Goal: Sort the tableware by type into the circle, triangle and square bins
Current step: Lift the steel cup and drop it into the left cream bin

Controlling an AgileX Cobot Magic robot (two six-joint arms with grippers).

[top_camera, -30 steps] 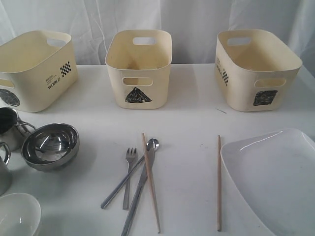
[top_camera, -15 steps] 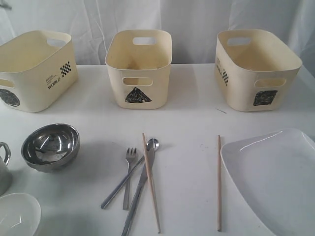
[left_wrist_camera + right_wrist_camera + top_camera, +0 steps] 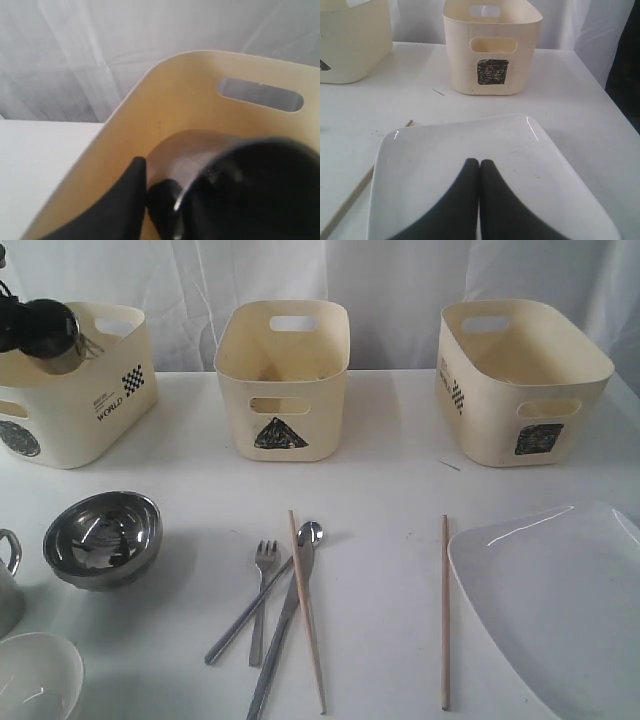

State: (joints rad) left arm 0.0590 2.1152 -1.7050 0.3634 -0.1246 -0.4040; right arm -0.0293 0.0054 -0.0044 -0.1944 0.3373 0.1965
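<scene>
A white table (image 3: pixel 400 490) carries three cream plastic bins along its far edge. At far left, the left fingers (image 3: pixel 127 205) pinch a shiny steel mug (image 3: pixel 55 338), tilted, at the open top of the circle-marked bin (image 3: pixel 80 405). One finger shows against the mug's outside, the other inside its rim. The triangle-marked bin (image 3: pixel 282 390) stands in the middle and the square-marked bin (image 3: pixel 520 390) at far right. At near left sit a steel bowl (image 3: pixel 102 538), a small white bowl (image 3: pixel 35 680) and a second steel mug (image 3: pixel 8 585), cut off by the edge. In the near middle, a steel fork (image 3: pixel 260 615), spoon (image 3: pixel 311 534) and knife (image 3: pixel 275 660) lie bunched with one wooden chopstick (image 3: pixel 315 660). Another chopstick (image 3: pixel 445 620) lies apart to the right, beside a large white rounded-square plate (image 3: pixel 555 605). The right fingers (image 3: pixel 470 200), pressed together, are over that plate.
</scene>
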